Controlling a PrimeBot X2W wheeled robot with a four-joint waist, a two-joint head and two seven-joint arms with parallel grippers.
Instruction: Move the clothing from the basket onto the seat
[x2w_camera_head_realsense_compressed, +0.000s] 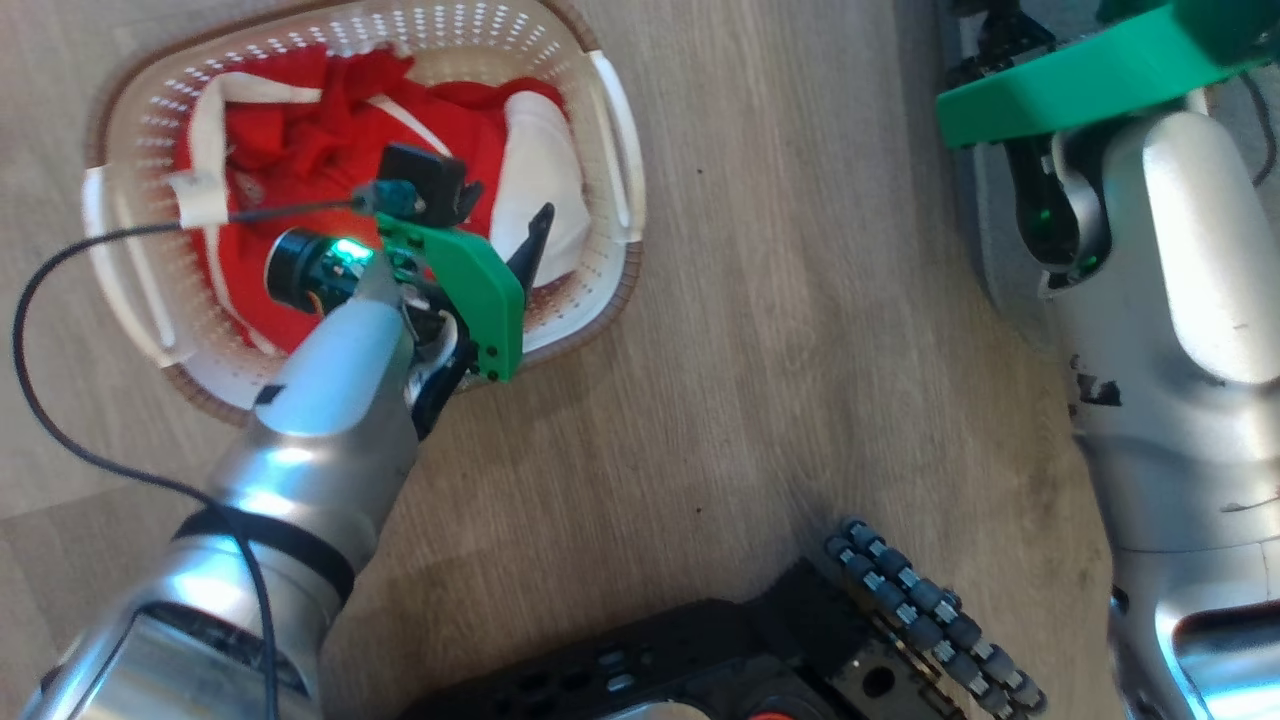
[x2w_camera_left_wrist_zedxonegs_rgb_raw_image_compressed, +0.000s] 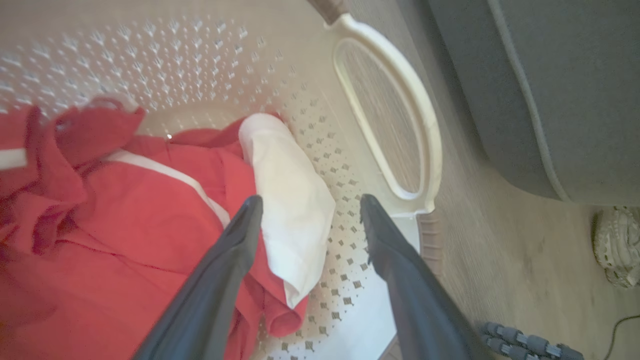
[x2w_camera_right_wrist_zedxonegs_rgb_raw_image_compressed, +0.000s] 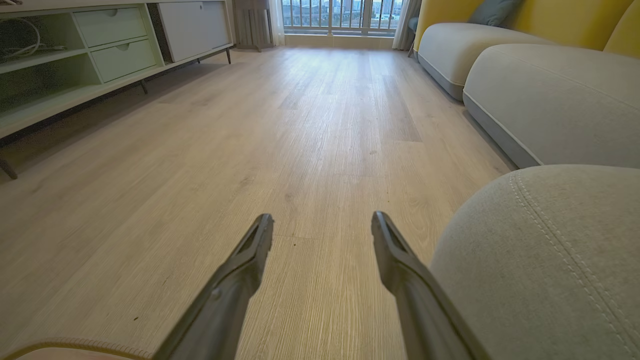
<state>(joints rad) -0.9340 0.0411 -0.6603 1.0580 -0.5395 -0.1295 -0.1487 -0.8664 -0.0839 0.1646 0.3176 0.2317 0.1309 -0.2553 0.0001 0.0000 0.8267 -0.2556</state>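
Clothing (x2w_camera_head_realsense_compressed: 290, 150) lies bunched inside the basket (x2w_camera_head_realsense_compressed: 618, 200), a red garment with white stripes, crumpled across the bottom. A white panel (x2w_camera_left_wrist_zedxonegs_rgb_raw_image_compressed: 292, 200) is folded up against the wall nearest one side handle (x2w_camera_left_wrist_zedxonegs_rgb_raw_image_compressed: 400, 105). None of it has left the basket, so the transfer is judged not yet begun.

The left gripper (x2w_camera_left_wrist_zedxonegs_rgb_raw_image_compressed: 310, 200) hangs over the basket's interior near that handle with its jaws spread wide, holding nothing. One finger points at the seam where red meets white and the other at the bare perforated wall, so the white fold sits in the gap between them. That spread looks chosen to take in a thick fold of cloth rather than a single layer. Whether the tips already touch the fabric cannot be told.

The seat (x2w_camera_right_wrist_zedxonegs_rgb_raw_image_compressed: 540, 260), a grey cushion with stitched seams, stands beyond the basket's handle side, across a strip of wooden floor (x2w_camera_right_wrist_zedxonegs_rgb_raw_image_compressed: 300, 125). The right gripper (x2w_camera_right_wrist_zedxonegs_rgb_raw_image_compressed: 321, 216) is well away from the basket, low over the floor and just beside the cushion's rounded corner. It too is spread and empty, probably kept clear so the left arm can work alone.

Because the clothing is soft and loose, a grip on one fold may leave the rest trailing over the basket's rim.
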